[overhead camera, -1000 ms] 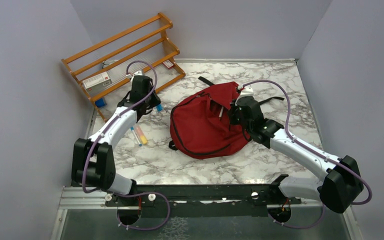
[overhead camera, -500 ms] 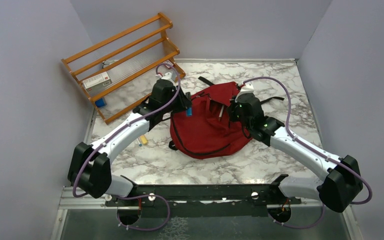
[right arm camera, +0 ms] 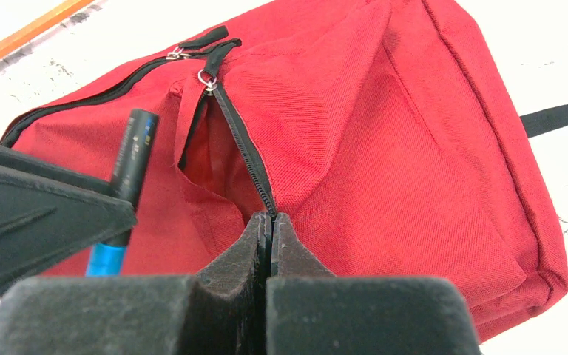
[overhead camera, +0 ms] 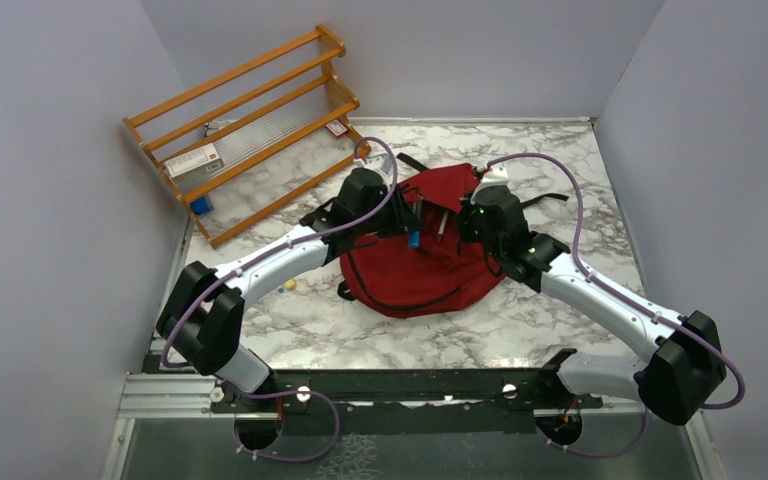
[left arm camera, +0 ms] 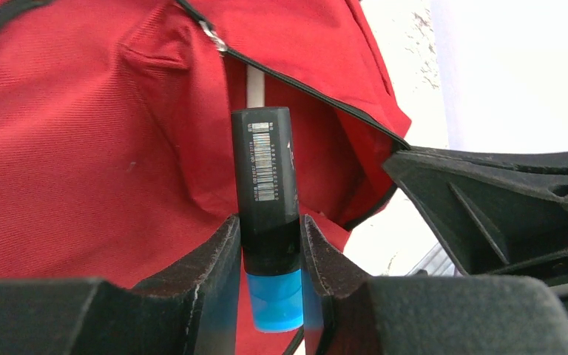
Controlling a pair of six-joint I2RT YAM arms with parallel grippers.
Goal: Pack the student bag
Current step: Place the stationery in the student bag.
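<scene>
1. Top view: The dark red backpack [overhead camera: 410, 275] lies flat on the marble table [overhead camera: 560, 160], right of the frame's centre. The left gripper [overhead camera: 412, 236] hangs over the bag's upper left part with its jaws clamped on a black marker [overhead camera: 413, 238], blue end down. The right gripper [overhead camera: 465, 228] is at the bag's upper right, down on the fabric; how its jaws stand is not clear from here. A wooden rack [overhead camera: 250, 110] stands in the upper left. A small yellow object [overhead camera: 288, 286] lies on the table left of the bag.

2. Left wrist view: The left gripper [left arm camera: 270, 229] pinches the marker [left arm camera: 265, 166] between both fingers, and the barcode label faces the camera. The backpack [left arm camera: 81, 133] fills the left and centre, its zipped pocket gaping behind the marker. The right gripper [left arm camera: 503, 207] shows at the right edge.

3. Right wrist view: The right gripper [right arm camera: 268, 222] has its jaws pressed together on the zipper edge of the backpack [right arm camera: 414, 133], holding the pocket open. The marker [right arm camera: 129, 166] stands left of that opening, in the left gripper [right arm camera: 37, 207]. A black strap [right arm camera: 558, 117] lies at the right edge.
</scene>
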